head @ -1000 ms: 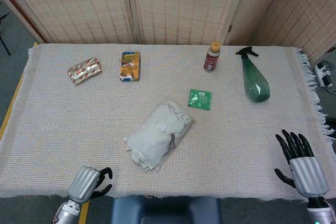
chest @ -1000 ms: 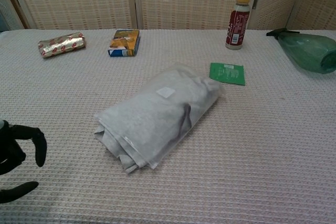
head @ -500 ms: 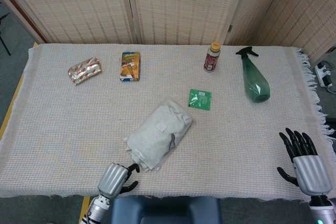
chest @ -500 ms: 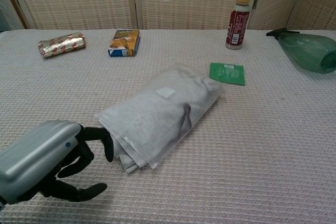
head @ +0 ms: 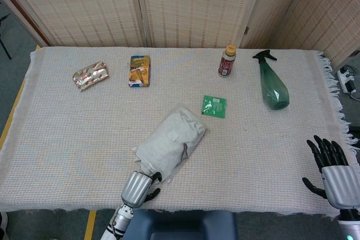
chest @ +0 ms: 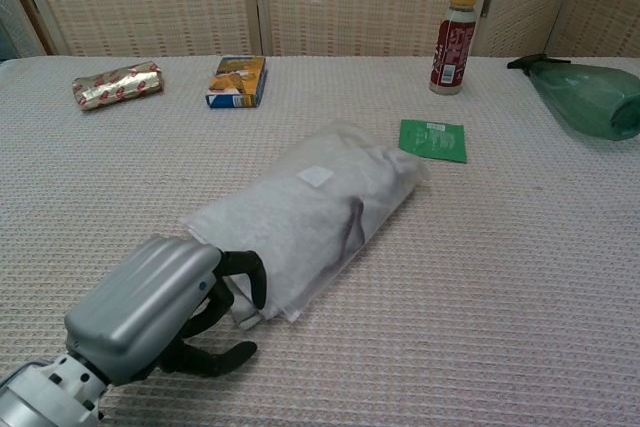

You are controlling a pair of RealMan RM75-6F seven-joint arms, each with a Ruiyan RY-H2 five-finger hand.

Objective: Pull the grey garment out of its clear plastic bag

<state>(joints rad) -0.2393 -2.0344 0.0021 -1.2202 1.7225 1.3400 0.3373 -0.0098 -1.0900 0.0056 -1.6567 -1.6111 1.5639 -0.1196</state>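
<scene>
The grey garment, folded inside its clear plastic bag (head: pixel 171 143) (chest: pixel 312 215), lies slantwise at the middle of the table, its open layered end nearest me. My left hand (head: pixel 139 188) (chest: pixel 160 311) is at that near end. Its dark fingers (chest: pixel 246 278) curl against the bag's corner while the thumb stays apart below, and nothing is gripped between them. My right hand (head: pixel 336 173) hovers at the table's near right edge with fingers spread and nothing in it. Only the head view shows it.
A foil packet (head: pixel 90 75) and an orange box (head: pixel 139 70) lie at the back left. A red-labelled bottle (head: pixel 227 61) stands at the back. A green spray bottle (head: pixel 273 89) lies at the back right, and a green sachet (head: pixel 214 106) lies just beyond the bag.
My left hand has travelled right along the near table edge and reached the bag's near end. The right hand has drifted slightly right and away from me. The bag has not moved.
</scene>
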